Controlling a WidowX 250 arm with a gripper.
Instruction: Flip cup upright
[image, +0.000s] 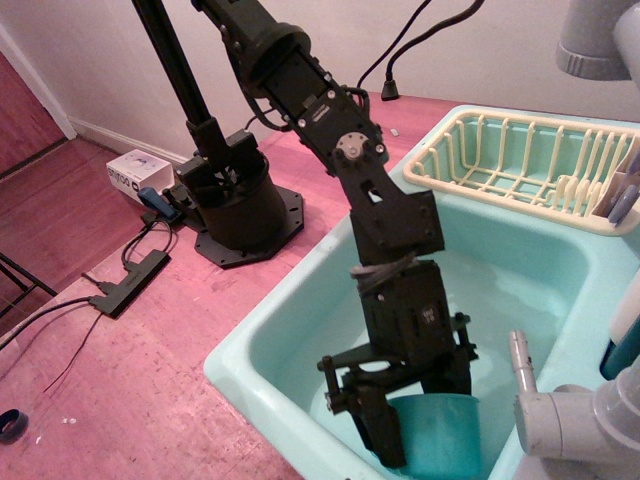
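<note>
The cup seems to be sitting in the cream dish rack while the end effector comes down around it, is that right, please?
Not quite: the cup sits in the mint sink basin, not the cream dish rack, as observation.image shows. The end effector is indeed down around it.

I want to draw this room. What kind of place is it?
Probably a pretend kitchen in a room at home: a mint sink with a dish rack beside it, set on a pinkish table, where a robot gripper reaches a cup.
</note>
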